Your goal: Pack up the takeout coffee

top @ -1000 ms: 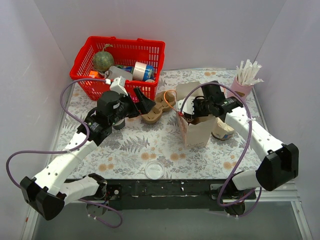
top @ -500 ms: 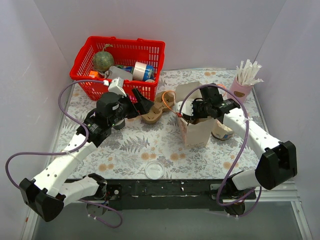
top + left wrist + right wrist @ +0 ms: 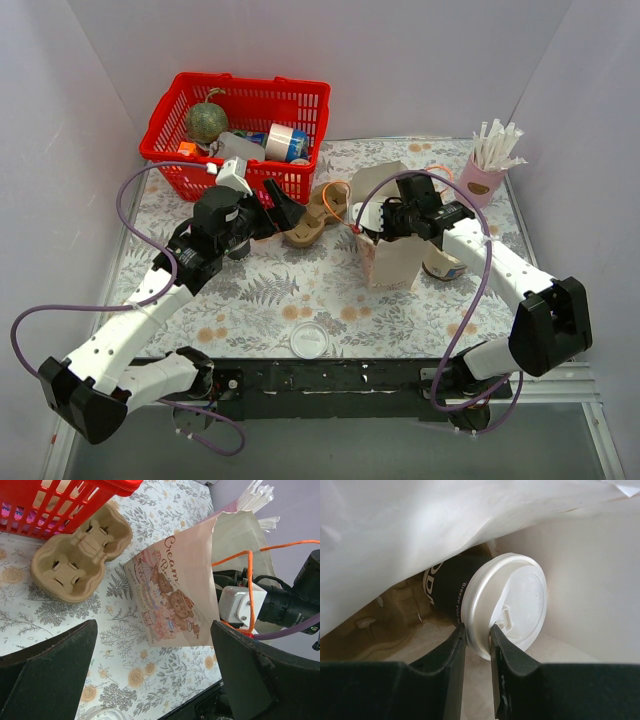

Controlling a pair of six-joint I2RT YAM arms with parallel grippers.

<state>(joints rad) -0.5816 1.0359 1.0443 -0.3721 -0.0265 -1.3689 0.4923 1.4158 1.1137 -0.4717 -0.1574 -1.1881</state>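
I am pinching the rim of the white lid (image 3: 512,600) with my right pincer (image 3: 476,639), biting at about seven o'clock on the lid, so the takeout coffee (image 3: 447,592) is sitting down inside the paper bag (image 3: 392,262). My left pincer (image 3: 283,208) is standing spread wide and empty at nine o'clock of the bag, beside the cup carrier (image 3: 312,218). I am aiming to hold the cup upright, lower it slowly clear of the bag wall, and release only once its base is resting; whether it is touching the bag floor I cannot tell in this dim view
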